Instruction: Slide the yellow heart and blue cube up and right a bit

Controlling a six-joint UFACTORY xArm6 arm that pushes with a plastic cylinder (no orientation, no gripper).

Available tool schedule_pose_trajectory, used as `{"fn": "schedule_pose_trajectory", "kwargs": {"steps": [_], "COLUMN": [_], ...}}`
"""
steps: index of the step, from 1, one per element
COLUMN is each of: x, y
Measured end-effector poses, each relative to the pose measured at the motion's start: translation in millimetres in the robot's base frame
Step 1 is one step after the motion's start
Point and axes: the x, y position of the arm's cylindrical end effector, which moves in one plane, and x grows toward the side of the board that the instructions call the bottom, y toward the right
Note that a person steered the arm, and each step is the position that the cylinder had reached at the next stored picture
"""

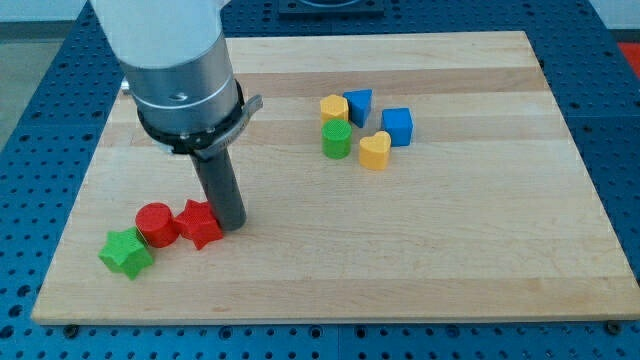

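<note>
While my tip seemingly touches the red star, yellow heart adjoins blue cube

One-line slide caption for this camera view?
My tip touches the red star block at the wooden board's lower left, far from the yellow heart block and blue cube block.

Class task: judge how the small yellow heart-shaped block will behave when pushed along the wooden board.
The yellow heart-shaped block looks rigid and squat, so it probably slides rather than tips. Its lobed outline may make it twist under an off-centre push. The blue cube close beside it would likely get nudged too.
</note>
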Motion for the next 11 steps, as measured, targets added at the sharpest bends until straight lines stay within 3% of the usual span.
{"fn": "schedule_pose_trajectory", "kwargs": {"steps": [3,4,6,11], "x": [39,38,-18,-145], "y": [-15,40,128,158]}}
